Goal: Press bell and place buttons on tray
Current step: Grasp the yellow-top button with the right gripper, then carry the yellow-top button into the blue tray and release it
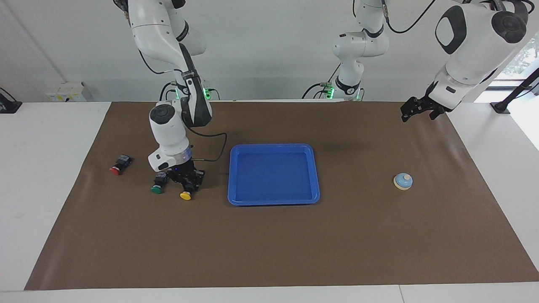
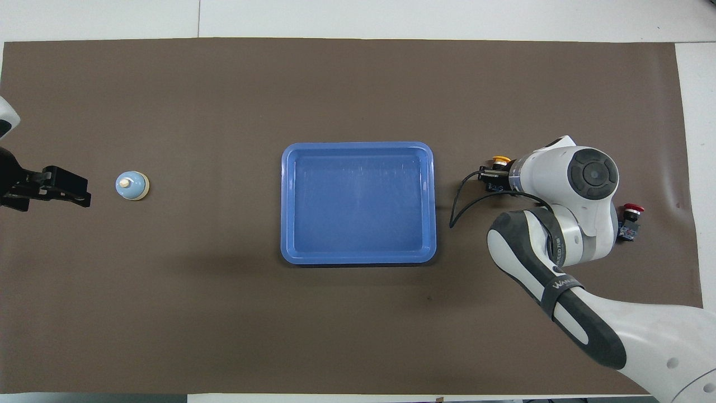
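Starting at the right arm's end of the worktop [image 1: 63, 189]: the red button [image 1: 118, 165] lies on its side on the brown mat [image 1: 269, 244], untouched, nearest that end. Next along, the green button [image 1: 158, 185] sits on the mat, just beside the right gripper [image 1: 188, 183], which is down low and pinched onto the black body of the yellow button [image 1: 185, 194]. Whether that button has left the mat yet is hard to say from the facing view; it looks at most barely raised. On to the middle: the blue tray [image 1: 273, 201] has nothing in it, so none of the three buttons has been delivered. The yellow one seems first in line, with a short carry to the tray beside it. Further along, the bell [image 1: 403, 181] stands alone toward the left arm's end, nothing touching it. Last, the left gripper [image 1: 417, 110] hangs high with its fingers spread, carrying nothing, waiting over the mat's edge at its own arm's end, well apart from the bell. Whether the bell has been rung cannot be told from here; all three placements remain.
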{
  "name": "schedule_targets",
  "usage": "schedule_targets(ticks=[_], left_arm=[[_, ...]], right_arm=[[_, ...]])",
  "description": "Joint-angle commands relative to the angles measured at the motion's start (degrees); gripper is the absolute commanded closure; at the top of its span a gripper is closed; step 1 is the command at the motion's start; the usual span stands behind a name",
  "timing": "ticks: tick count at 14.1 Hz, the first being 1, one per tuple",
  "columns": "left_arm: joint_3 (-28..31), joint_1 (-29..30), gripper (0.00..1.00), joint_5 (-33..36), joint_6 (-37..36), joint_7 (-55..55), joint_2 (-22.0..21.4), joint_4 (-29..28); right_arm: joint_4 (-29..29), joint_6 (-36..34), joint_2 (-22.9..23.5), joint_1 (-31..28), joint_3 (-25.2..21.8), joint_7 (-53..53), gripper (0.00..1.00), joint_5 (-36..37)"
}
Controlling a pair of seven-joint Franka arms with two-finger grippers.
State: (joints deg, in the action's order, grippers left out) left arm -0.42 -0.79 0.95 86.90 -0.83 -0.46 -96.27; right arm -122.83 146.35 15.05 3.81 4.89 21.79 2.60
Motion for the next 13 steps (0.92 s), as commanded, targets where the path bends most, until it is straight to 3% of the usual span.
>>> schedule_targets(ticks=[1,3,5,8,13], left_arm=[[0.33,-0.27,0.00,0.81,-0.86,-0.75,-0.86,0.47],[0.51,-0.09,0.00,0.81,-0.86,-0.66,-0.86,0.38],[0.51,-0.09,0.00,0.81,-0.86,-0.66,-0.86,0.47],[0.51,-0.09,0.00,0.81,-0.77,-0.75,-0.86,0.38],[0.51,-0.09,0.00,0.81,-0.86,-0.75,-0.86,0.38]], right_arm=[[9.75,-12.44,0.50,2.68,0.12,1.94,1.00,0.65],[17.14,-22.55,0.50,7.06,0.12,6.13,1.00,0.21],[21.91,-28.12,0.77,13.30,0.12,11.40,1.00,0.12],[20.88,-26.83,1.12,20.51,0.12,18.09,1.00,0.12],[15.00,-18.13,3.58,22.56,0.12,19.43,1.00,0.47]])
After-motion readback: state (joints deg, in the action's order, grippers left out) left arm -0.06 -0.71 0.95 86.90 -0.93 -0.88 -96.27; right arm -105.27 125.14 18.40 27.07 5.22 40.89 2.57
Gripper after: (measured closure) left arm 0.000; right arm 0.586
